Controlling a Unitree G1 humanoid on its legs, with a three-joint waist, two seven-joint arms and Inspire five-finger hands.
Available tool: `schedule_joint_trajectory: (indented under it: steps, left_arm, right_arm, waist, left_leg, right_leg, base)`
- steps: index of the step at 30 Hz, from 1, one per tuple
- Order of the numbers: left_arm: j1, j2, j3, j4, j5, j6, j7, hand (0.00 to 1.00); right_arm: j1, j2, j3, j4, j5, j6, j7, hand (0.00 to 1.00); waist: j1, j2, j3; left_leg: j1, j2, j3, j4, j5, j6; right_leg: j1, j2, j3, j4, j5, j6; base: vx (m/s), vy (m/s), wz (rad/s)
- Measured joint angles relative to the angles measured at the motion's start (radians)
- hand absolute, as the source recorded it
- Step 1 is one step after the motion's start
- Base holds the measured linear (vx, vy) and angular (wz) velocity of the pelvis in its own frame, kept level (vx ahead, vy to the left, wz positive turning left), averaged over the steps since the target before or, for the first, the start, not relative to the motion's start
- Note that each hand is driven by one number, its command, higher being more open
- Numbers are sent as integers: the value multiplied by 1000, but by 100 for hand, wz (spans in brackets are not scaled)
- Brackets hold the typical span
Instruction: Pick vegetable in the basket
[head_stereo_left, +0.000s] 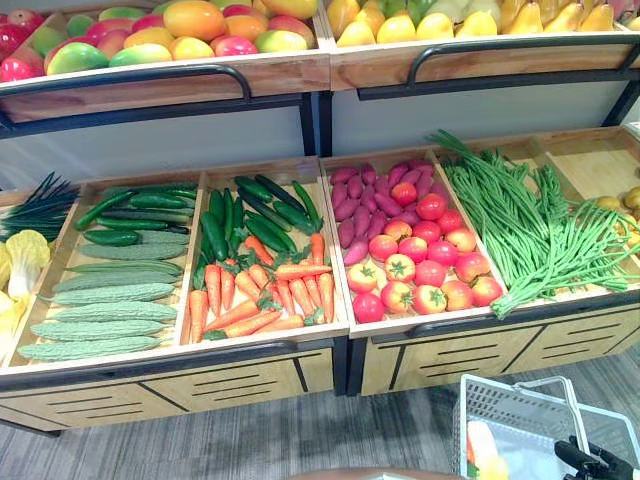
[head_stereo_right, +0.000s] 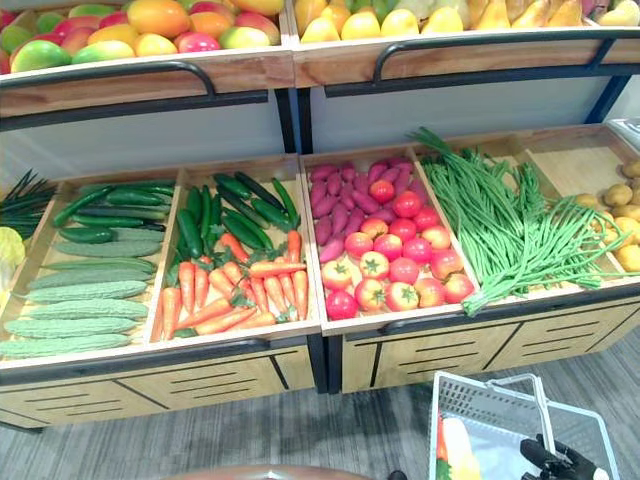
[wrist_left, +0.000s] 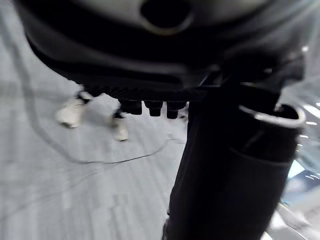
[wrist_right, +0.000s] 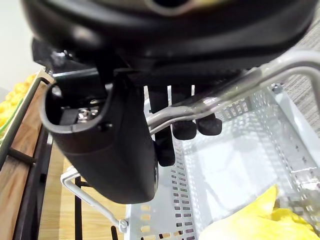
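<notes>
Close up, the right hand's (wrist_right: 165, 45) fingers (wrist_right: 184, 129) clench the basket handle (wrist_right: 270, 70); head views add the vegetable bins (head_stereo_left: 170, 360).

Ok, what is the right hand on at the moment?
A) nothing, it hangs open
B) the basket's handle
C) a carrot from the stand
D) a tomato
B: the right wrist view shows the right hand curled round the grey handle of the white basket, not round any vegetable.
</notes>
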Motion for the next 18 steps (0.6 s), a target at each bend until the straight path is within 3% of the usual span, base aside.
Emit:
schedule_joint_trajectory:
  steps: [2,4,7,10,15,16,18]
  left_arm:
    - [3,0,7,31,-137,-20,-140,100]
    - [0,0,6,55,-328,-18,-335,100]
    - [-3,4,-3,74,-513,13,-533,100]
    - [-8,9,-18,81,-558,38,-595,100]
    - [-9,9,-118,84,-547,82,-620,100]
    - [-12,8,-127,84,-527,94,-616,0]
    - [-11,7,-149,84,-487,102,-608,0]
  right_arm:
    - [-11,0,0,27,-4,-1,0,0]
    - [-26,1,1,57,-11,-2,1,0]
    - [-34,2,3,74,-44,-8,3,0]
    - [-35,2,3,76,-48,-8,3,0]
    - [-33,1,1,76,-81,-11,1,0]
    - [-33,1,1,76,-82,-11,1,0]
    - [-33,1,1,76,-83,-11,1,0]
  waist:
    - [0,-11,-6]
    - [-1,-22,-14]
    - [-6,-28,-22]
    - [-10,-25,-23]
    - [-9,-3,-21]
    - [-8,1,-19]
    - [-8,4,-18]
  left_leg:
    - [1,1,0,0,0,0]
    - [2,1,0,0,0,0]
    - [13,1,2,-1,-1,-1]
    - [13,3,2,-1,-2,-2]
    - [14,2,1,-3,-2,-2]
    - [15,2,1,-5,-2,-2]
    - [17,1,1,-10,-2,-2]
  right_leg:
    - [1,1,0,0,-1,-1]
    - [3,1,0,0,-1,0]
    - [14,1,2,0,-3,2]
    - [15,1,3,0,-4,3]
    - [14,2,6,0,-5,2]
    - [14,2,6,0,-5,2]
    - [14,2,6,0,-6,3]
  base:
    - [20,-2,1]
    - [0,0,0]
    - [-22,-3,-1]
    - [-41,-8,0]
    - [-14,-3,-1]
    - [0,0,0]
    - [0,0,0]
